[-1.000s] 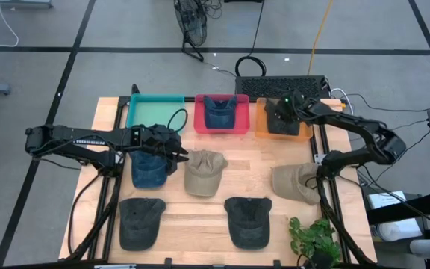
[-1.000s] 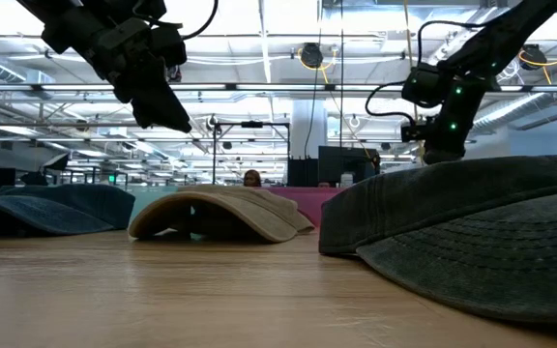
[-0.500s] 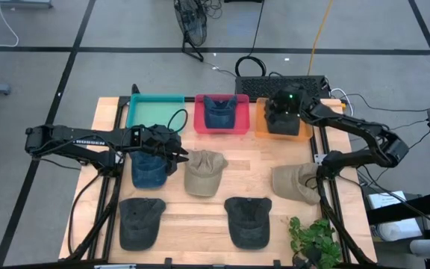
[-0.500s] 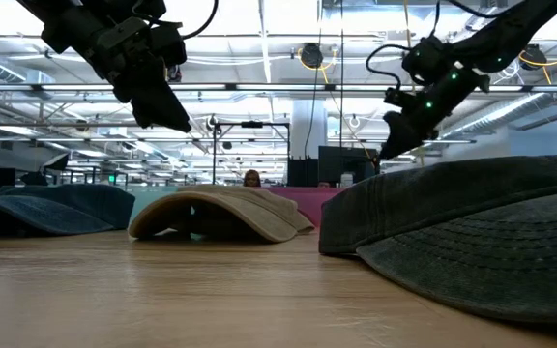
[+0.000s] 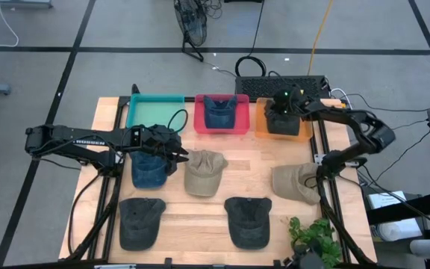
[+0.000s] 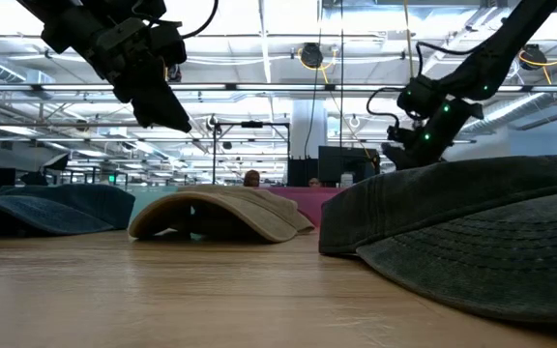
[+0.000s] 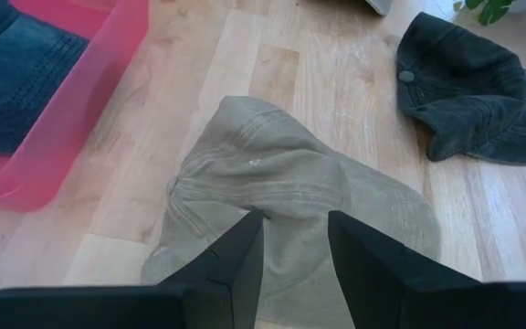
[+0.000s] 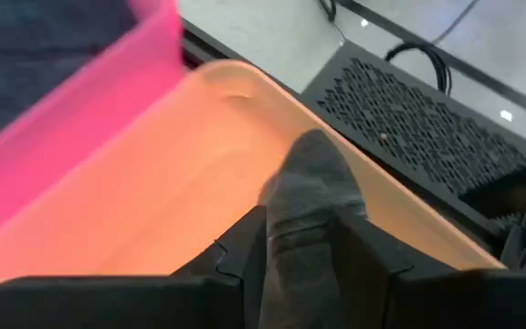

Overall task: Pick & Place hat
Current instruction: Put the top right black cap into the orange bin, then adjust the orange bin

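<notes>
Now right gripper (image 8: 301, 251) pinches dark grey hat (image 8: 310, 196) over orange bin (image 8: 153, 219).

Seven hats (image 5: 204, 172) show, three bins (image 5: 155, 110), one plant (image 5: 316, 240) and two arms (image 5: 73, 140).

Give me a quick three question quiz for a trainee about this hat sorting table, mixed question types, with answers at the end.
1. True or false: the pink bin holds a blue hat.
2. Which bin is the right claw over? A) teal bin B) pink bin C) orange bin
3. Fill in: the left claw hovers over the ____ hat near the table's middle.

Key: 1 true. 2 C; its fingers pinch a dark grey hat there. 3 tan; the claw is open and not touching it.
</notes>
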Controlling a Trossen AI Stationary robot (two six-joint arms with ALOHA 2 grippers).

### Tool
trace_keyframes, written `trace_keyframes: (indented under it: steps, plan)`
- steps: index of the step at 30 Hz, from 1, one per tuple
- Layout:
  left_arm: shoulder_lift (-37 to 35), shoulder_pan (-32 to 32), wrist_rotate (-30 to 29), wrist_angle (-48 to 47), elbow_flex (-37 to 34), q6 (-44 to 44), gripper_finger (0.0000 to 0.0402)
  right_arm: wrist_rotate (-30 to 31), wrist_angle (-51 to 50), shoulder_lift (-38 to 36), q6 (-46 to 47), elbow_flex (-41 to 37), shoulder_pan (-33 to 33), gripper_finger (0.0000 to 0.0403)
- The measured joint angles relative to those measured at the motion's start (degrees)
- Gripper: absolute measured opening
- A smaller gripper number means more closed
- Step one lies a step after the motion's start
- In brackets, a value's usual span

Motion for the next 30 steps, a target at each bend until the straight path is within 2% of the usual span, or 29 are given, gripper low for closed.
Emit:
trace_keyframes:
  steps: [2, 6, 10, 16, 22, 30]
  plan:
    - [0.0, 0.0, 0.0, 0.0, 0.0, 0.0, 0.0136, -0.7, 0.0, 0.9, 1.1, 0.0, -0.7, 0.0098]
    - [0.0, 0.0, 0.0, 0.0, 0.0, 0.0, 0.0136, -6.7, -0.2, 2.1, 1.2, 0.0, -1.1, 0.0098]
    - [0.0, 0.0, 0.0, 0.0, 0.0, -0.2, 0.0136, -7.4, 0.0, 1.1, 0.7, 0.0, -1.0, 0.0098]
    - [0.0, 0.0, 0.0, -0.1, 0.0, -0.4, 0.0136, -7.1, 2.9, -4.0, 0.4, 0.0, -0.9, 0.0098]
    - [0.0, 0.0, 0.0, -0.1, 0.0, -0.4, 0.0136, -6.1, 0.7, -8.5, 1.2, 0.0, -0.9, 0.0098]
    - [0.0, -0.1, 0.0, -0.6, 0.0, -0.3, 0.0136, -12.1, -7.2, -16.5, 0.5, 0.0, 1.3, 0.0098]
